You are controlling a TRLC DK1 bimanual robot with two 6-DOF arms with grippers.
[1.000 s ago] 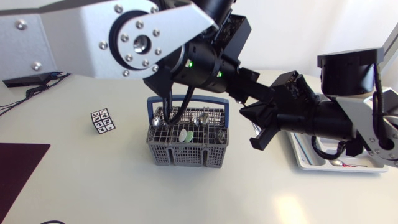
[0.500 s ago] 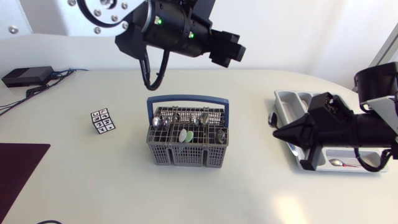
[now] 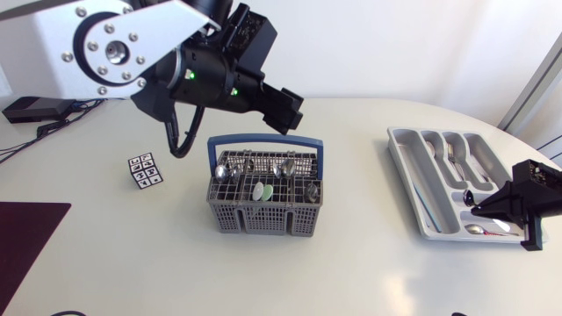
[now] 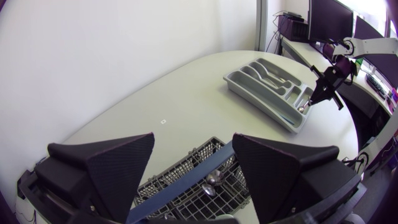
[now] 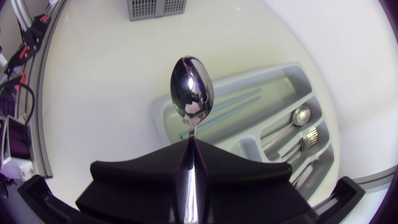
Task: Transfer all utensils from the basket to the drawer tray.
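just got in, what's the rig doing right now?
It is moving utensils from the basket to the drawer tray. The right gripper is shut on a spoon and holds it above the tray, which already contains forks and a second spoon. The left gripper is open and empty, above the basket. Several utensils are in the basket, so the job is not done.

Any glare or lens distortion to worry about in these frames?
Head view: soft glare patch on the table, otherwise even light. Left wrist view: fisheye bows the table's edge. Right wrist view: the spoon bowl mirrors the room, and the tray looks curved.
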